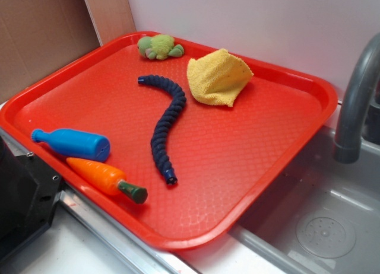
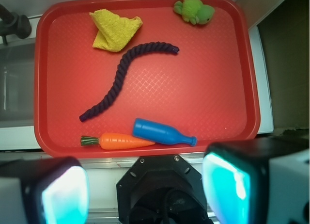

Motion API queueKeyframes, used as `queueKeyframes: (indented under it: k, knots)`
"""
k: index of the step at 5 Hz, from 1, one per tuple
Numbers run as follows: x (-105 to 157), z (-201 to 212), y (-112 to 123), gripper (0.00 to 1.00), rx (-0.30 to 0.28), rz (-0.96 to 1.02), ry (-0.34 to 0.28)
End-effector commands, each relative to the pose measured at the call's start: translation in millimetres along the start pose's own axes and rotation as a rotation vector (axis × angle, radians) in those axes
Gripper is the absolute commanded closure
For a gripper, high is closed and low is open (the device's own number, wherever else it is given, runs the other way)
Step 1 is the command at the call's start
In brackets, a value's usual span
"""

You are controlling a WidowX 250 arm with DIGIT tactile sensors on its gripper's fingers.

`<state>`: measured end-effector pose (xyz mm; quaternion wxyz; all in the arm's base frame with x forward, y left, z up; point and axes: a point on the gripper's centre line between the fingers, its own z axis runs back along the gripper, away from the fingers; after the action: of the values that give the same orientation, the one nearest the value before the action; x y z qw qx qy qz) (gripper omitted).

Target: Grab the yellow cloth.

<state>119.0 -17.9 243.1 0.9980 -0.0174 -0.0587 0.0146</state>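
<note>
- Fingers [image 2: 145, 187] spread wide, grasping nothing, held high above the tray.
- Orange carrot [image 1: 105, 178] and blue bottle [image 1: 74, 145] touching, at near-left of red tray [image 1: 279, 161].
- Dark blue rope [image 1: 166, 128] curving mid-tray.
- Yellow cloth [image 1: 218, 76] crumpled at far side, left of green plush toy [image 1: 159, 47].

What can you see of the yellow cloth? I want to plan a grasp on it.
The yellow cloth is a small mustard-yellow piece of textured, terry-like fabric, crumpled and folded over itself rather than spread flat, tapering to a point at one end. It lies on the red tray near the far rim, beside one end of the dark blue rope but apart from it. Nothing touches it; the pincer is open and well away.
</note>
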Motion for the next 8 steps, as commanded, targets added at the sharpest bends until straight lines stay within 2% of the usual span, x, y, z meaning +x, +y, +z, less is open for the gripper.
queueKeyframes:
  k: [1,2,3,4,7,8]
  knots:
    - [0,0,0,0.0,0.0,0.0,0.0]
    - [44,-55,3,0.0,0.053,-0.22,0.178]
    - [92,-107,-2,0.0,0.067,-0.289,0.087]
    - [116,-156,-1,0.0,0.051,-0.313,0.008]
    - [116,-156,-1,0.0,0.051,-0.313,0.008]
    - [133,-164,-18,0.0,0.051,-0.386,-0.016]
